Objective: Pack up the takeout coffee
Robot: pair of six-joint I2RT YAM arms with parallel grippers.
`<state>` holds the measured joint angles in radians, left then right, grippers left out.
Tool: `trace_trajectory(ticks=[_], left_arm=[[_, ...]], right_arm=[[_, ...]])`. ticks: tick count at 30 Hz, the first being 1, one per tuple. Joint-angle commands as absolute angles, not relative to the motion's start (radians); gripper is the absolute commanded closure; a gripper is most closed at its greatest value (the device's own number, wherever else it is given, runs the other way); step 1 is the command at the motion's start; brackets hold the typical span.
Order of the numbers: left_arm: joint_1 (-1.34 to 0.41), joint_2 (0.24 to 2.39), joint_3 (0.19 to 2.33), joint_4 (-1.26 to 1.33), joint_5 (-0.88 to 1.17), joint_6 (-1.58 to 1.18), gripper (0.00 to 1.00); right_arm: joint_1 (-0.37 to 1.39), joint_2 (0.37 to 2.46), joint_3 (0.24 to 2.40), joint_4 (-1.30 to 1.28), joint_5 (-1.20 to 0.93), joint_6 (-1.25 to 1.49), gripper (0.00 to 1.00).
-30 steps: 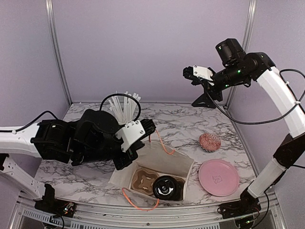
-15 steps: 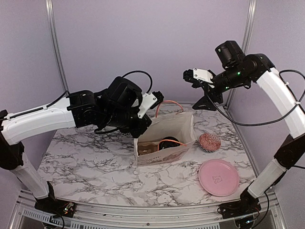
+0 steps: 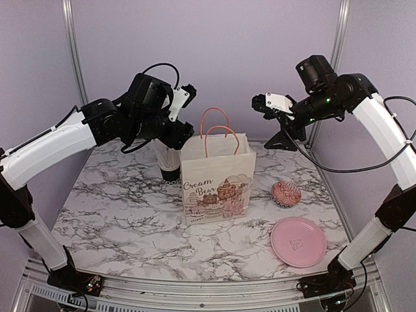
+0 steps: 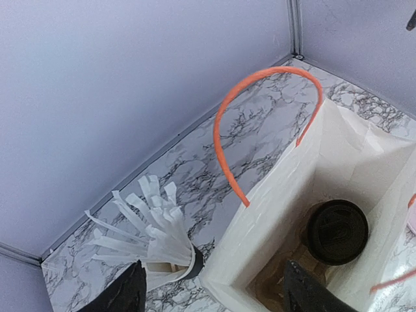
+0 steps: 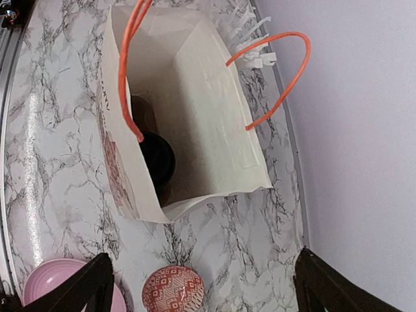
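Your left gripper [image 4: 214, 298], fingers apart and empty, hangs above the bag [image 4: 286, 175] holding the takeout coffee [image 4: 337, 231].

Plain lavender walls [image 3: 214, 52] and grey metal posts [image 3: 76, 65] enclose a white marble-patterned tabletop [image 3: 117, 221].

The white printed paper bag [image 3: 218, 179] hides the small black paper cup [image 4: 337, 231] below its lid. The right wrist view crops the pink round plate [image 5: 42, 289].
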<state>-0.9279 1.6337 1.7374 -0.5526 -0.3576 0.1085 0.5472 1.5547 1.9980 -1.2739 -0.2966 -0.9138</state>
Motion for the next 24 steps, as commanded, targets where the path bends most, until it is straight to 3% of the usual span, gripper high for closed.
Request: trace_trajectory(ticks=[1, 6, 13, 24], left_arm=[[-0.852, 1.552, 1.702, -0.560, -0.371, 0.077, 0.27], [-0.675, 1.548, 1.658, -0.569, -0.228, -0.080, 0.38], [-0.521, 1.647, 1.679, -0.568, -0.061, -0.137, 0.46], [-0.496, 1.760, 1.708, -0.516, 0.264, -0.069, 0.46]], right_arm=[[0.524, 1.546, 2.010, -1.272, -0.289, -0.917, 0.06], [0.412, 1.572, 2.008, -1.258, -0.417, -0.912, 0.08], [0.296, 1.599, 1.973, -1.226, -0.572, -0.885, 0.13], [0.267, 1.485, 1.748, -1.035, -0.594, -0.824, 0.14]])
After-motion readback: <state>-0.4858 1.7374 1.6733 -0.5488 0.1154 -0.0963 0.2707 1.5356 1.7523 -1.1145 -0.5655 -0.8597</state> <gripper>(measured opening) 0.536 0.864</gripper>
